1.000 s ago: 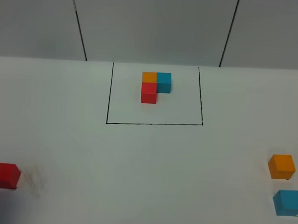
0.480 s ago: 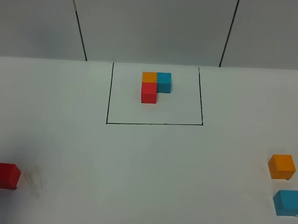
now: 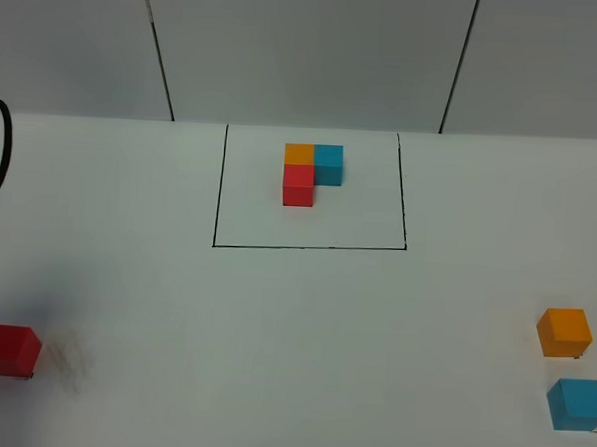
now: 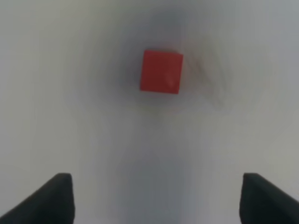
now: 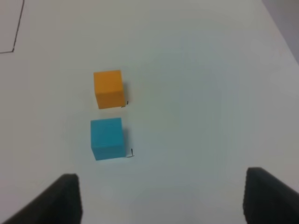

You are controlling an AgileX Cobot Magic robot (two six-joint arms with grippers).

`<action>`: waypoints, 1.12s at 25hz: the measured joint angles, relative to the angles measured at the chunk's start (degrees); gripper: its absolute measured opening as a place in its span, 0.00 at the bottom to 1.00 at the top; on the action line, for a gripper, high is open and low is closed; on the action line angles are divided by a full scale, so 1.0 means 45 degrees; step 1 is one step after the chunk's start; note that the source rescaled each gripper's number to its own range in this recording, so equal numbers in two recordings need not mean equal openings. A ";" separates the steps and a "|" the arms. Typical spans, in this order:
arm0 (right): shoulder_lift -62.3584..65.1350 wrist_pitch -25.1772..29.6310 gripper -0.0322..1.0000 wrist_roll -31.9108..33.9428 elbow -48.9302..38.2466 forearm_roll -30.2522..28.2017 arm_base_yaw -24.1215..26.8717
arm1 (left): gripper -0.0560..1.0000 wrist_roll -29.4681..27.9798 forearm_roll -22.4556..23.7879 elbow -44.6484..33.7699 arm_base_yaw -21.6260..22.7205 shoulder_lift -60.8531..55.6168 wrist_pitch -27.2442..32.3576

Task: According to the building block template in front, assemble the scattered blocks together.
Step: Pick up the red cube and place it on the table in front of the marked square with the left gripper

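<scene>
The building block template [image 3: 312, 173] is an L of orange, blue and red cubes inside a black-lined rectangle at the table's far middle. Of the scattered blocks, the red cube [image 3: 11, 351] lies at the near left, and the orange cube [image 3: 564, 333] and sky-blue cube [image 3: 576, 404] lie at the near right. In the left wrist view my left gripper [image 4: 161, 198] hangs open above the table, short of the red cube [image 4: 161, 71]. My right gripper [image 5: 166, 196] is open too, with the blue cube [image 5: 107, 138] and the orange cube [image 5: 108, 88] ahead of it. Neither gripper holds anything.
A black cable [image 3: 0, 158] curves in at the left edge of the exterior high view. The table [image 3: 293, 333] is plain white, with a grey panelled wall [image 3: 307, 54] behind it. Small dark marks sit beside the loose cubes.
A black cable has come into the exterior high view at the left edge. The cubes and the template have not moved.
</scene>
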State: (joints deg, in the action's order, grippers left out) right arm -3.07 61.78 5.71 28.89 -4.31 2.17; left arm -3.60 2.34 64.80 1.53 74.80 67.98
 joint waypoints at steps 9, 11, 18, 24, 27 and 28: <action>0.0000 0.0000 0.51 0.0011 0.0000 0.0000 0.0000 | 1.00 -0.0042 -0.0020 -0.0057 0.0000 0.0811 -0.0125; 0.0000 0.0000 0.51 0.0011 0.0000 0.0000 0.0000 | 1.00 -0.0042 -0.0020 -0.0246 0.0000 0.0811 -0.0404; 0.0000 0.0000 0.51 0.0011 0.0000 0.0000 0.0000 | 0.97 -0.0030 0.0042 -0.0631 0.0000 0.1473 -0.0794; 0.0000 0.0000 0.51 -0.0002 0.0000 0.0000 0.0000 | 0.94 -0.0042 0.0052 -0.1013 0.0000 0.1928 -0.2031; 0.0000 0.0000 0.51 -0.0002 0.0000 0.0000 0.0000 | 0.93 -0.0042 0.0077 -0.1619 0.0000 0.2205 -0.2799; 0.0000 0.0000 0.51 -0.0002 0.0000 0.0000 0.0000 | 0.92 -0.0042 0.0132 -0.1845 0.0000 0.2281 -0.3094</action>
State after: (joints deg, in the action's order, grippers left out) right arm -3.07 61.78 5.70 28.89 -4.31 2.17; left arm -3.79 2.94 56.50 1.53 85.07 54.06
